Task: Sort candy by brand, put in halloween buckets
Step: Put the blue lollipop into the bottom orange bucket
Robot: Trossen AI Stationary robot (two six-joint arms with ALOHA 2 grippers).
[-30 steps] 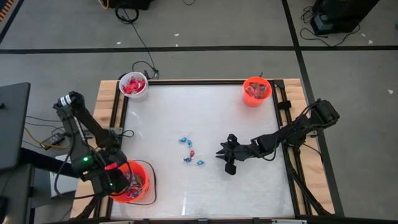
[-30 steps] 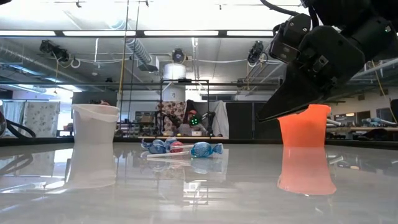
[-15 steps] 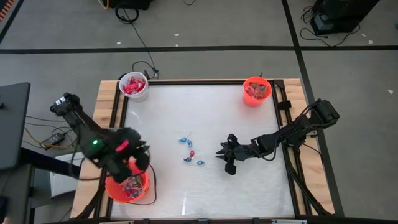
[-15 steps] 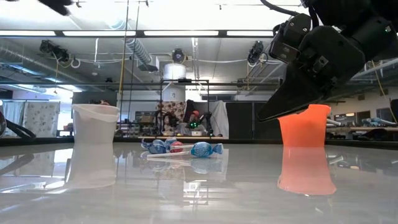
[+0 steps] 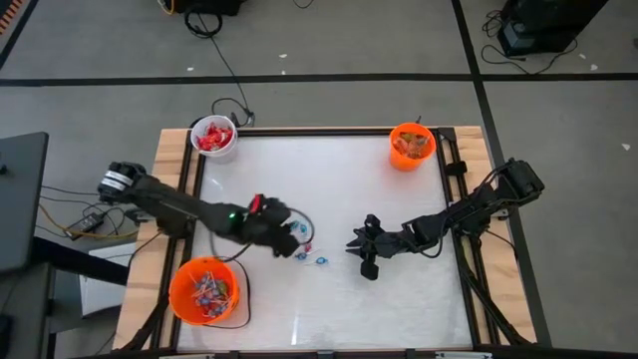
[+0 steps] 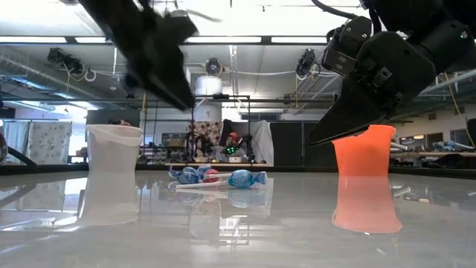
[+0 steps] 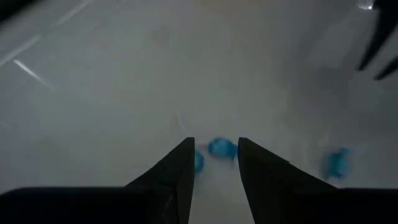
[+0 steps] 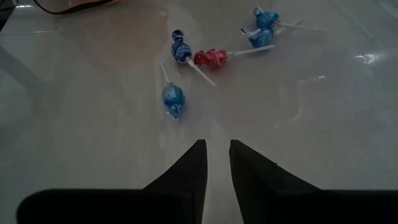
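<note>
Buckets first, as I am reading the overhead frame from its left edge: the larger orange plastic pail (image 5: 204, 290) is sitting at the lower left, filled with mixed wrapped sweets, and the small white round pail (image 5: 213, 137) is standing at the upper left with red packets inside. My left gripper (image 5: 289, 239) is reaching across from the left toward the middle of the white tabletop (image 5: 329, 179), hanging just over the left edge of the loose candy. Through its wrist camera I am seeing its two dark fingers (image 7: 177, 171) parted by a narrow gap with nothing between them, and a blue-wrapped piece (image 7: 221, 148) lying on the table just beyond the tips. The loose candy (image 8: 214, 58), a few blue-wrapped lollipops and one red-wrapped lollipop on white sticks, is lying clustered near the centre of the frame. To its right, my right gripper (image 5: 365, 261) is waiting low over the table, close to the cluster but apart from it; its fingers (image 8: 189, 168) are showing only a slim gap and are holding nothing. At the upper right, the small orange pail (image 5: 411, 146) is standing near the table's corner with reddish sweets inside.
</note>
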